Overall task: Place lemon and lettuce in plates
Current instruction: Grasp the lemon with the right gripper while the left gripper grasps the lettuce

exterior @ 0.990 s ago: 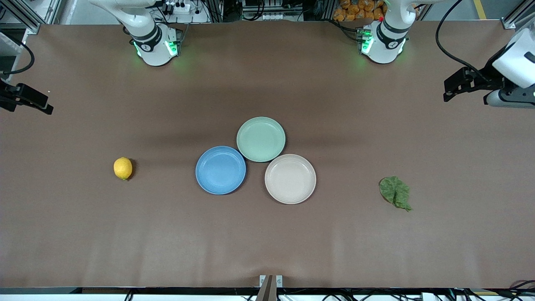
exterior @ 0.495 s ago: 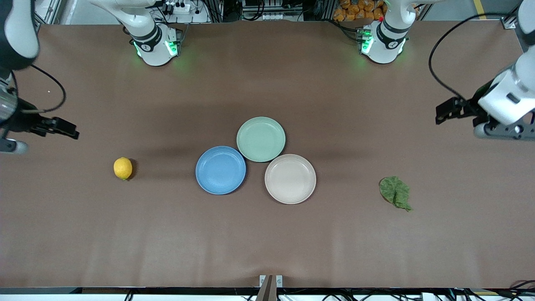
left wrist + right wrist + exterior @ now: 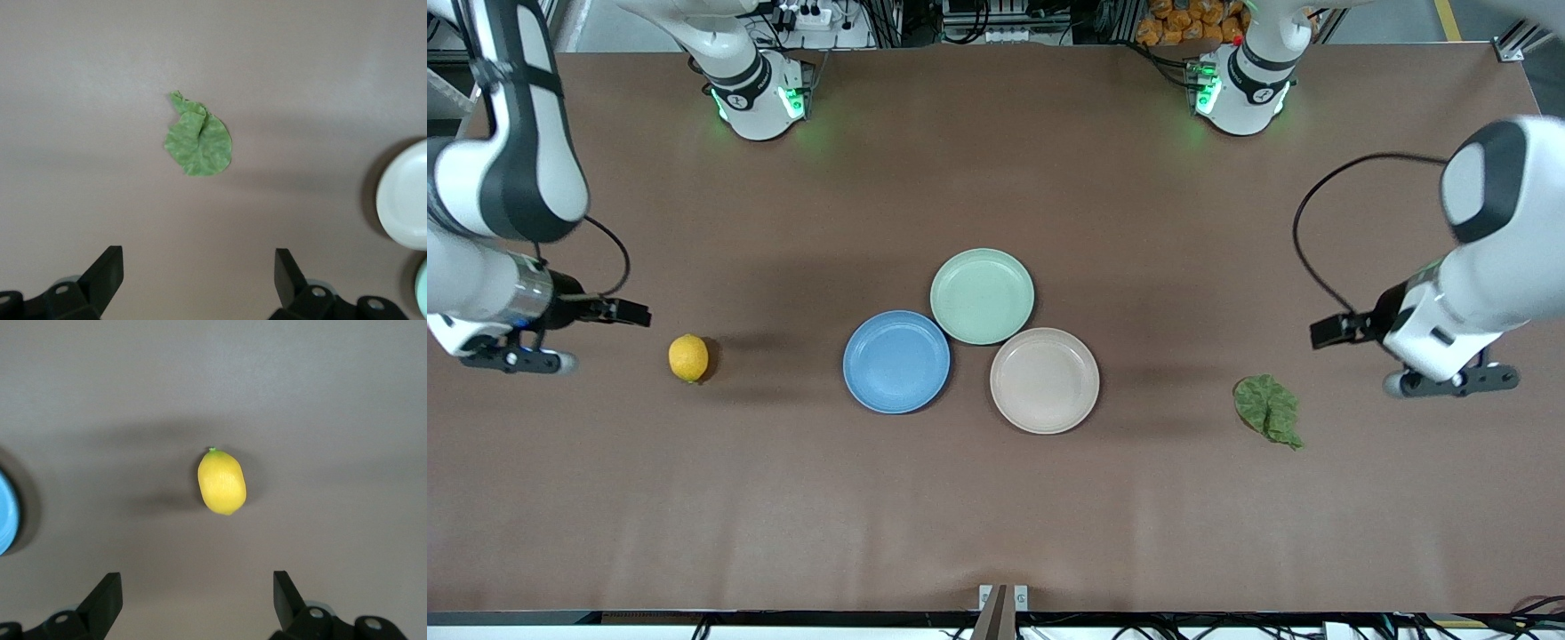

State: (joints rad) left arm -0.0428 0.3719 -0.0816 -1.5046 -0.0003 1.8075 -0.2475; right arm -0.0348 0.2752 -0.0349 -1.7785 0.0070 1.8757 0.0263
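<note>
The yellow lemon (image 3: 688, 357) lies on the table toward the right arm's end, and shows in the right wrist view (image 3: 222, 482). The green lettuce (image 3: 1267, 409) lies flat toward the left arm's end, and shows in the left wrist view (image 3: 199, 141). The blue plate (image 3: 896, 362) and the beige plate (image 3: 1044, 380) sit empty mid-table. My right gripper (image 3: 516, 356) (image 3: 197, 590) is open and empty over bare table beside the lemon. My left gripper (image 3: 1449, 378) (image 3: 199, 267) is open and empty over bare table beside the lettuce.
A pale green plate (image 3: 982, 296) sits empty, touching both other plates, farther from the front camera than they are. The beige plate's rim (image 3: 407, 200) shows in the left wrist view, the blue plate's rim (image 3: 5, 513) in the right wrist view.
Both arms have swung in from the table's ends, the right gripper toward the lemon, the left toward the lettuce. Lemon, lettuce and plates have not moved.
</note>
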